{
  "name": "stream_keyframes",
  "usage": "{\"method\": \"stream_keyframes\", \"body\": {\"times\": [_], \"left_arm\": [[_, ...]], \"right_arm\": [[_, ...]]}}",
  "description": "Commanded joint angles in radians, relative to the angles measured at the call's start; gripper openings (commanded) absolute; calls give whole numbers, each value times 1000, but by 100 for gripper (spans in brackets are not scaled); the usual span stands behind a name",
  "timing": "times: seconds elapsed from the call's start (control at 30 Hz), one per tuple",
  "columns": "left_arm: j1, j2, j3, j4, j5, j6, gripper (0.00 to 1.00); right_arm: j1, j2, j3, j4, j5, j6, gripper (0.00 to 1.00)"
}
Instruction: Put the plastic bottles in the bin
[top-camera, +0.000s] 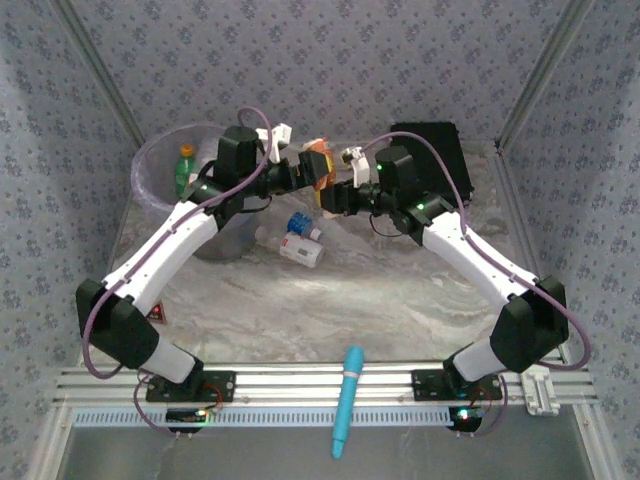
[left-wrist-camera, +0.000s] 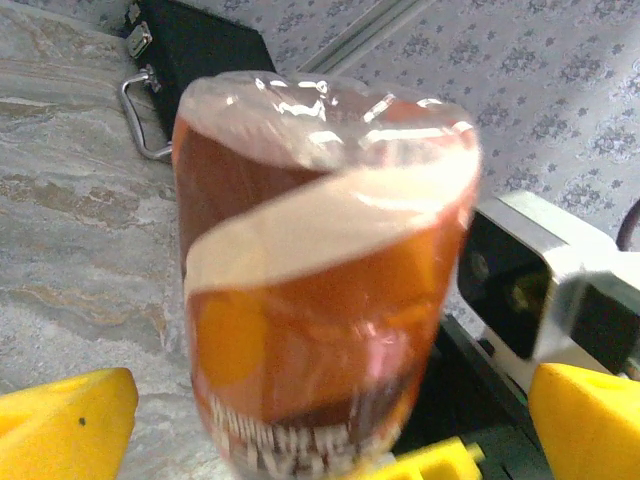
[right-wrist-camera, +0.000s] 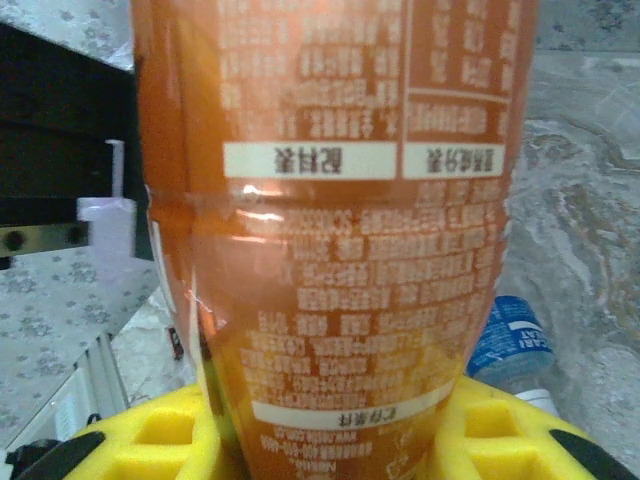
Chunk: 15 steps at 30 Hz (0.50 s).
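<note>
One orange bottle (right-wrist-camera: 330, 250) sits clamped between the right jaws.

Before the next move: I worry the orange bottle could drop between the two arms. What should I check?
1. Hold of the right gripper on the orange bottle: ok, it presses both sides.
2. The left gripper ready to take it: ok, open, clear of the bottle on either side.
3. Room in the bin: ok, one green bottle inside.
4. Cap on the orange bottle: cannot tell.
5. Everything binned: not ok, two bottles lie on the table.
</note>
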Motion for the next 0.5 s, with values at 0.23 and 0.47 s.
{"method": "stream_keyframes", "body": {"times": [0.23,0.47], "left_arm": [[-8,23,23,88,11,-28,74],[-7,33,34,87,8,-28,61]], "right_arm": [[8,-10,14,75,-76,27,34],[14,-10,21,78,-86,27,37]]}}
